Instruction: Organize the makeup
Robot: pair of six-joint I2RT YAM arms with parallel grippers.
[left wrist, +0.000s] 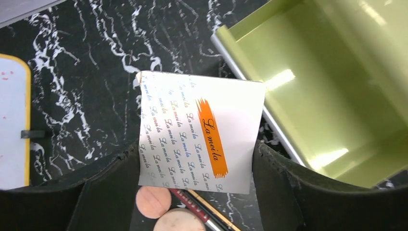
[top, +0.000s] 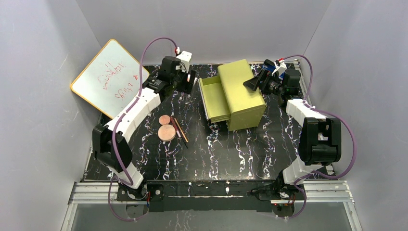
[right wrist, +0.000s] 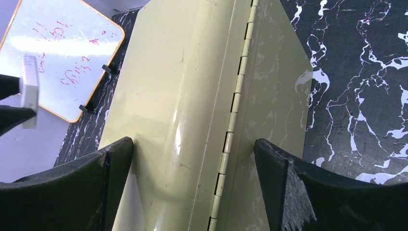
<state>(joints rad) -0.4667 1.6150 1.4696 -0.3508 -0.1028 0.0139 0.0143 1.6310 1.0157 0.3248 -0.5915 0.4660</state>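
"La meila" on white palette, whiteboard red scrawl unreadable

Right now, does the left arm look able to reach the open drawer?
Probably yes: the left claw, shut on the white palette, hangs just beside the drawer, which stands pulled out with nothing between them.

White-black arms — purple cables.
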